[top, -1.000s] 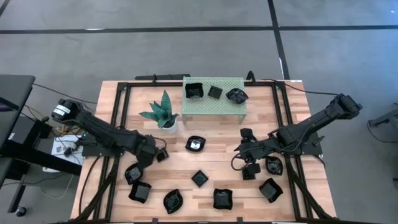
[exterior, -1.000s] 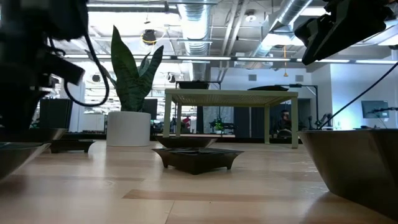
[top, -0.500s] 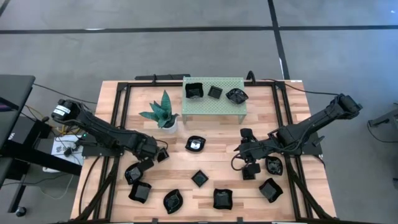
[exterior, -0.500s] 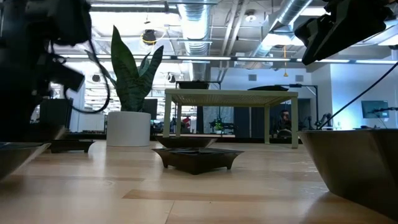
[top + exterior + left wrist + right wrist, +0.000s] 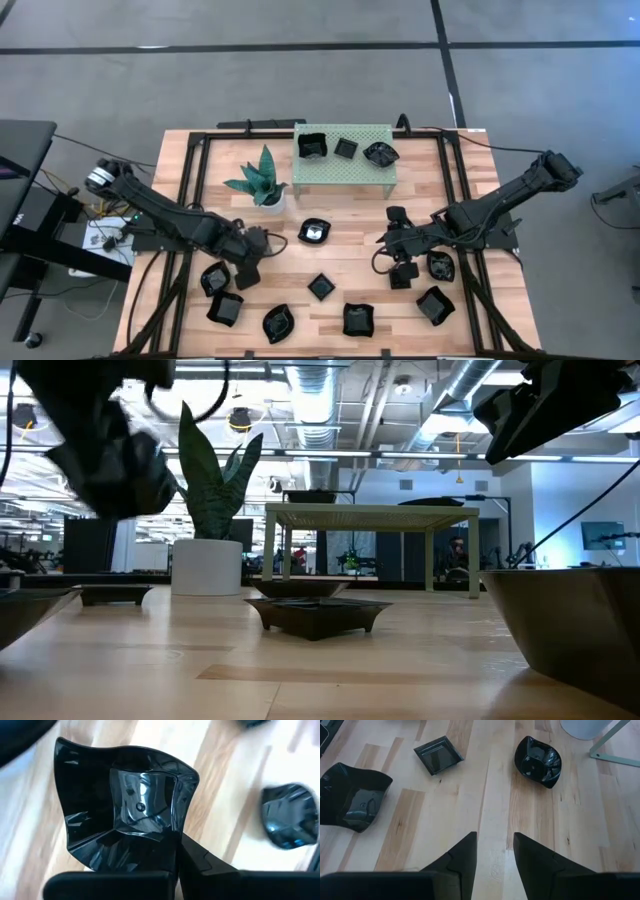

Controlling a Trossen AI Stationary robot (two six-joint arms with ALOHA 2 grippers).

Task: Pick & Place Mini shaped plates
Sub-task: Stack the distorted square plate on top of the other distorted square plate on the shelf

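Several glossy black mini shaped plates lie on the wooden table (image 5: 350,255), among them a wavy square one (image 5: 225,308) and a small square one (image 5: 320,287). Three more sit on the green shelf (image 5: 345,168). My left gripper (image 5: 248,266) is at the left-centre, shut on a wavy square plate (image 5: 130,810). In the low view it hangs high above the table top as a dark mass (image 5: 110,465). My right gripper (image 5: 495,837) stands open over bare wood at the right (image 5: 400,268), with nothing between its fingers. My left gripper pinches the wavy square plate by its rim (image 5: 167,847), near one corner. One finger (image 5: 200,862) shows beside that rim; the plate hides the other. The plate stands tilted, its hollow toward the wrist camera, lifted clear of the table.
A green plant in a white pot (image 5: 263,185) stands left of the shelf. A rounded plate (image 5: 314,232) lies mid-table. More plates (image 5: 440,265) lie along the near edge (image 5: 357,318) and beside my right gripper. Black frame bars run along both table sides.
My left gripper has gone a little toward the table's right and near edges and has risen; in the low view it has moved from the left margin to well above the table top.
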